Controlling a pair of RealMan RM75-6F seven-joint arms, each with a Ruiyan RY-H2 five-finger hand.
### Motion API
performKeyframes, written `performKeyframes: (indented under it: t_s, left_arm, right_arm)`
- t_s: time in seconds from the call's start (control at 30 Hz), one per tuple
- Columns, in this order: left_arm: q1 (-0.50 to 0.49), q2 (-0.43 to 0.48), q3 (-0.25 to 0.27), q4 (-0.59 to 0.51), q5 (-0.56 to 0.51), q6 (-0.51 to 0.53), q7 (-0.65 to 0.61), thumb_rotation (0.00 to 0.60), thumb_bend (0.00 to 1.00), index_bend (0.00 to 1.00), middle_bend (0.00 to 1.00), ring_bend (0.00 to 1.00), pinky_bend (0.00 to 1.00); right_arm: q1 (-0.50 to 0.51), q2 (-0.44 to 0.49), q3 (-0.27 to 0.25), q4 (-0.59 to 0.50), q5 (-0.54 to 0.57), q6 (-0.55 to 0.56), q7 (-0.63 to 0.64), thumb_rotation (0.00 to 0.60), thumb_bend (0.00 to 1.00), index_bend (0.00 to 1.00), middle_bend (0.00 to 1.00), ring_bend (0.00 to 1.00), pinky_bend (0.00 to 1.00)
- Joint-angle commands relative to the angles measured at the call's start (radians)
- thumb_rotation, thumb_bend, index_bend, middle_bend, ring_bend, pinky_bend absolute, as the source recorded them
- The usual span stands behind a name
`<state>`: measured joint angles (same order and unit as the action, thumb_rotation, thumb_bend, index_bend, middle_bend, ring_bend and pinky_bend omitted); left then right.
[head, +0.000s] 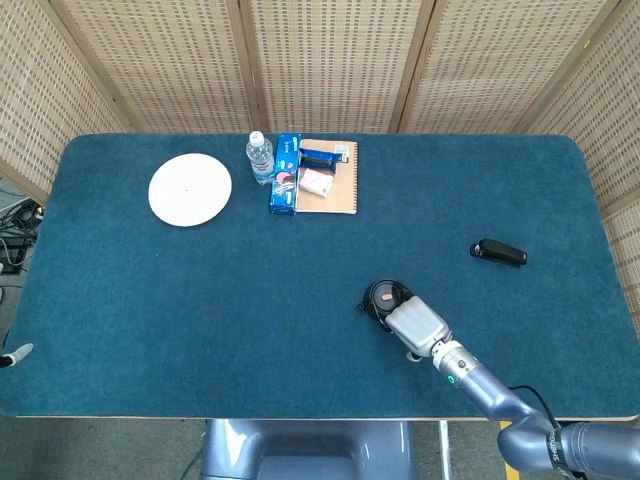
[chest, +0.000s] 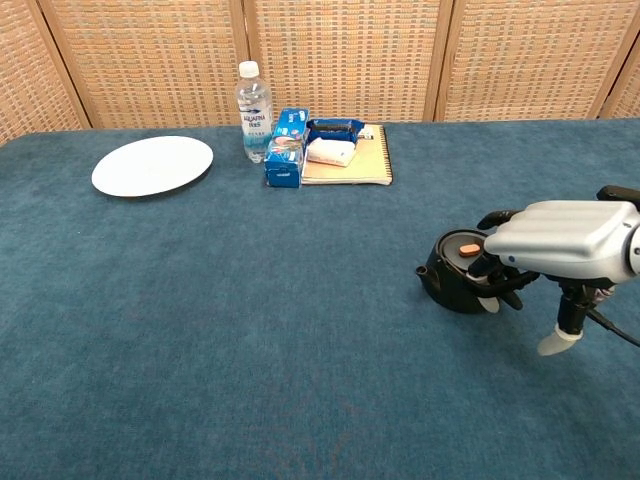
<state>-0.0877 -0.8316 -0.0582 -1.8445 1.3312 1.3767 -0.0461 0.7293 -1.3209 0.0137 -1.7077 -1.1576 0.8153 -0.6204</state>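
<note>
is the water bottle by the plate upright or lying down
Upright: the water bottle stands on its base with its white cap on top, beside the blue box.

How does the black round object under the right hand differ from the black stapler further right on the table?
The black round object is circular with an orange spot on top; the stapler is long, narrow and plain black. The right hand has fingers on the round object, while the stapler lies apart, untouched. Both are black and rest on the blue table.
</note>
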Motion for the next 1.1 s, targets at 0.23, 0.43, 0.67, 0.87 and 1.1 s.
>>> performKeyframes:
  t_s: [0.23,0.43,0.67,0.87,1.1]
  left_arm:
    - [0.001,0.002,-0.001,0.0,0.0,0.001,-0.005,0.6,0.0,0.0,0.0,0.0,0.0]
    - [0.0,0.003,-0.001,0.001,-0.001,-0.001,-0.011,0.6,0.0,0.0,0.0,0.0,0.0]
    - [0.001,0.005,-0.002,0.002,-0.002,-0.002,-0.015,0.6,0.0,0.0,0.0,0.0,0.0]
    - [0.0,0.005,-0.003,0.004,-0.002,-0.003,-0.018,0.6,0.0,0.0,0.0,0.0,0.0]
    - [0.001,0.006,-0.003,0.006,-0.001,-0.002,-0.021,0.6,0.0,0.0,0.0,0.0,0.0]
  right_arm:
    - [0.022,-0.008,-0.009,-0.01,0.079,0.003,-0.052,0.6,0.0,0.58,0.63,0.46,0.0]
    - [0.038,-0.022,-0.006,0.001,0.079,0.014,-0.052,0.6,0.0,0.77,0.78,0.53,0.0]
    - [0.05,-0.039,0.004,0.019,0.082,0.015,-0.02,0.6,0.0,0.95,0.9,0.65,0.0]
    - [0.06,-0.038,0.018,0.016,0.099,0.003,0.026,0.6,0.0,1.0,0.97,0.74,0.0]
    - [0.076,-0.027,0.04,0.004,0.144,-0.029,0.092,0.436,0.0,1.0,1.0,0.77,0.0]
